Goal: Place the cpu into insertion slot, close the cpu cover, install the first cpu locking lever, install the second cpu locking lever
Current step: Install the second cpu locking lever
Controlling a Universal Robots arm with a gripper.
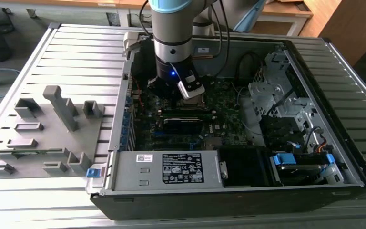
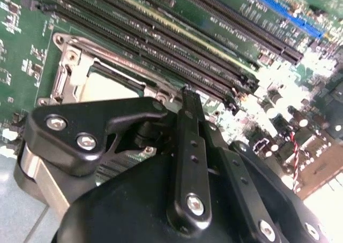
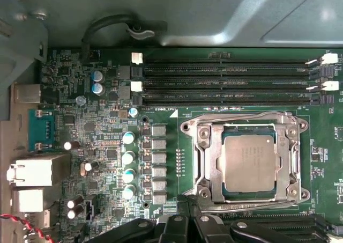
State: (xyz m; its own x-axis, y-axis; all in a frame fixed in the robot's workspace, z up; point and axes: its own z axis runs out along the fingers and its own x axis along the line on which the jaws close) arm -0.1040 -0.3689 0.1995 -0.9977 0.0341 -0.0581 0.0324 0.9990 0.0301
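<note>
The cpu (image 3: 249,162), a dull silver square, lies in the insertion slot (image 3: 249,129) on the green motherboard (image 3: 110,125). The cpu cover (image 3: 214,165), a silver frame plate, lies flat around it with the chip showing through its window. My gripper (image 3: 188,200) is shut, and its black fingertips sit at a corner of the socket frame, beside the cover's edge. The second wrist view shows the same gripper (image 2: 186,93) tip down at the socket's rim, with the cpu (image 2: 107,87) just beyond it. In the exterior view the gripper (image 1: 186,98) reaches down into the open computer case.
Long black memory slots (image 3: 225,82) run along one side of the socket, and capacitors (image 3: 128,162) stand on another side. The case holds a power supply (image 1: 170,168), drive cages (image 1: 272,93) and cables. A grey fixture block (image 1: 43,131) sits at the exterior view's left.
</note>
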